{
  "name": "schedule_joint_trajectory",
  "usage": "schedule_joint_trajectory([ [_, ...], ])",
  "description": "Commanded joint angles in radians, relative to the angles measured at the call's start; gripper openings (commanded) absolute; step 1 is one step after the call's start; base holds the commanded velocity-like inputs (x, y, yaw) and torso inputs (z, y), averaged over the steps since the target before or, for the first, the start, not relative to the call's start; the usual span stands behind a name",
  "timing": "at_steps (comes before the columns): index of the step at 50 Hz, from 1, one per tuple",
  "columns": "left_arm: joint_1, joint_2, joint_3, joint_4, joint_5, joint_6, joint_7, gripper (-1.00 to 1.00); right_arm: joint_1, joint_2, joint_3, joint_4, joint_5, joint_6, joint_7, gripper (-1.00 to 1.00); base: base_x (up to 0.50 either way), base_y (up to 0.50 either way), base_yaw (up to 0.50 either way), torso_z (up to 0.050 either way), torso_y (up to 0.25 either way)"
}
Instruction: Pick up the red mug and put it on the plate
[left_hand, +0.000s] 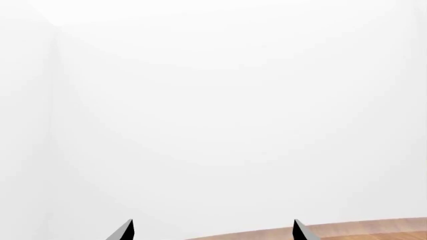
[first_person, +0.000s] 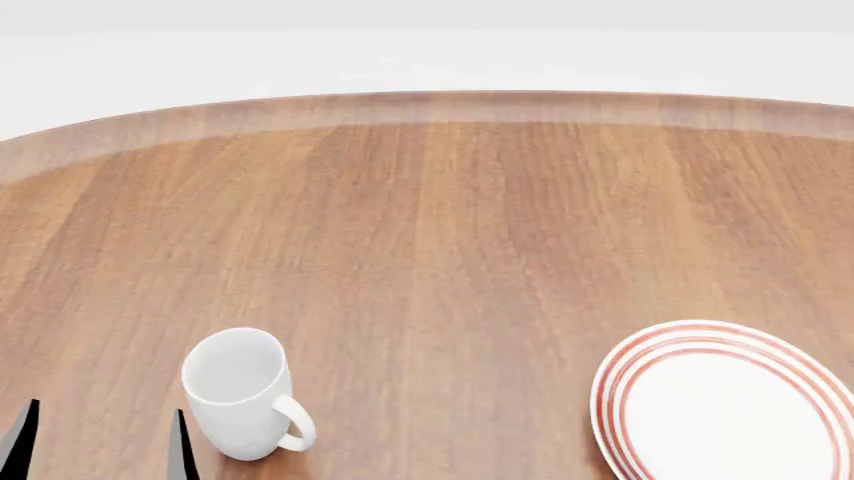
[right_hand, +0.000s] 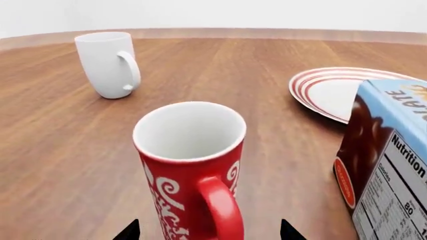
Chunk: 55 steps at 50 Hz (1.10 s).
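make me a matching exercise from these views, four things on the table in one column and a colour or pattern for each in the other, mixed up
Things:
1. red mug
2. white mug
3. plate
4. carton

Descriptions:
A. plain white all over
B. white with red rings round the rim
C. blue top, brown picture, nutrition label on one side
D. red with white swirls, white inside

Pairs: 1-D, 2-A, 3-B, 4-C

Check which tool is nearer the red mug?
Right. The right tool faces the red mug close up, handle between its fingertips; the left tool faces a wall.
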Motion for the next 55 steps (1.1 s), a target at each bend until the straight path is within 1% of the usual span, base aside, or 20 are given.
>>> schedule_joint_trajectory([
  [1,-0.001,-0.002,0.003,0.0,-0.001,0.0,-0.003,1.0,0.005,-0.006,-0.003,0.032,0.016,-0.023,-0.008,1.0,0.0,0.0,0.0,0.0,0.0],
  [31,-0.003,-0.006,0.011,-0.001,-0.001,0.002,-0.01,1.0,0.04,-0.029,-0.012,0.117,0.048,-0.061,-0.034,1.0,0.0,0.0,0.0,0.0,0.0],
  [42,-0.004,-0.008,0.014,-0.002,-0.002,0.003,-0.013,1.0,0.02,-0.015,-0.012,0.071,0.026,-0.047,-0.012,1.0,0.0,0.0,0.0,0.0,0.0],
  [55,-0.005,-0.01,0.018,-0.002,-0.006,0.005,-0.014,1.0,0.022,-0.015,-0.011,0.087,0.035,-0.063,-0.014,1.0,0.0,0.0,0.0,0.0,0.0],
])
